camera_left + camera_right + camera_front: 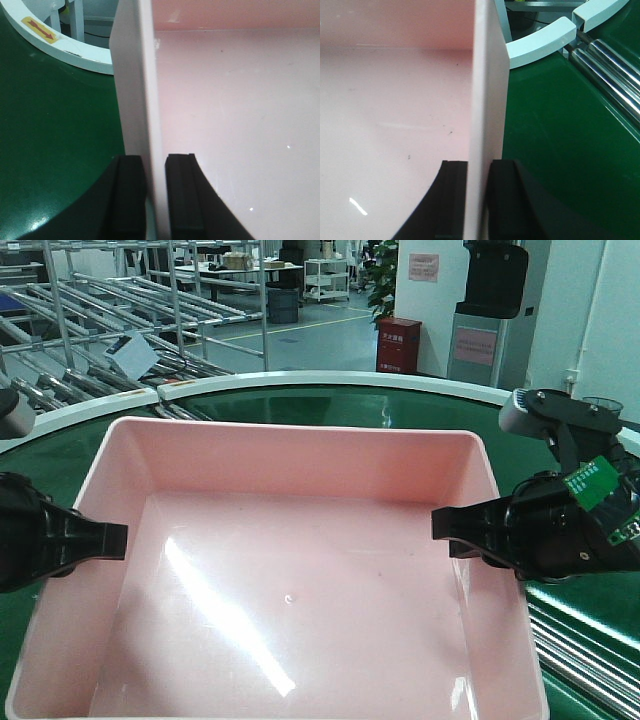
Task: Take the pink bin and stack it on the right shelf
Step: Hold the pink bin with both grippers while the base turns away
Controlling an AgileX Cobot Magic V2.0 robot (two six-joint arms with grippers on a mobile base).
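Left gripper (154, 164) is clamped on the pink bin (290, 570): one black finger lies inside the bin's left wall, the other outside, both pressed to it. Right gripper (479, 167) pinches the bin's right wall the same way, one finger on each face. Between the two claws the bin is a wide, shallow pale-pink tub with sloping walls, rounded corners and a plain rim, its glossy floor showing streaks of reflected light. A green conveyor belt (350, 405) shows around the bin, with a white curved border (300, 380) beyond the bin's far wall and metal rollers (585, 655) past its right wall.
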